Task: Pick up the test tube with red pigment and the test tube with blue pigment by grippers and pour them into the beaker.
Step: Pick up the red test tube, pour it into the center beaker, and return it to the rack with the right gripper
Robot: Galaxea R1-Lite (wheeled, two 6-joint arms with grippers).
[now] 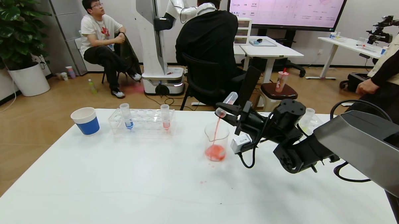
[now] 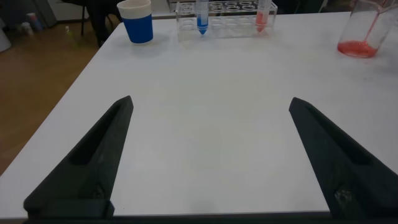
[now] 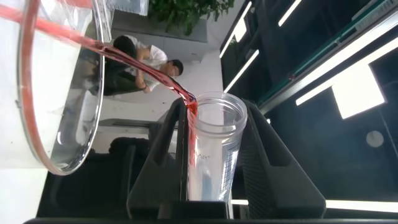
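Note:
My right gripper (image 1: 223, 113) is shut on the test tube with red pigment (image 1: 227, 101) and holds it tipped mouth-down over the beaker (image 1: 216, 139). A thin red stream runs from the tube's rim into the beaker, where red liquid pools at the bottom. In the right wrist view the tube (image 3: 214, 149) sits between the two fingers, nearly drained, with the beaker's rim (image 3: 37, 124) beside it. The test tube with blue pigment (image 1: 127, 117) stands upright in a clear rack (image 1: 142, 123) at the table's far left. My left gripper (image 2: 211, 109) is open and empty above bare table.
A tube of paler pink-red liquid (image 1: 166, 121) stands in the same rack. A blue-and-white paper cup (image 1: 85, 120) stands left of the rack. Small red drops (image 1: 202, 182) lie on the table before the beaker. Another clear tube (image 1: 307, 118) shows behind my right arm. People sit beyond the table.

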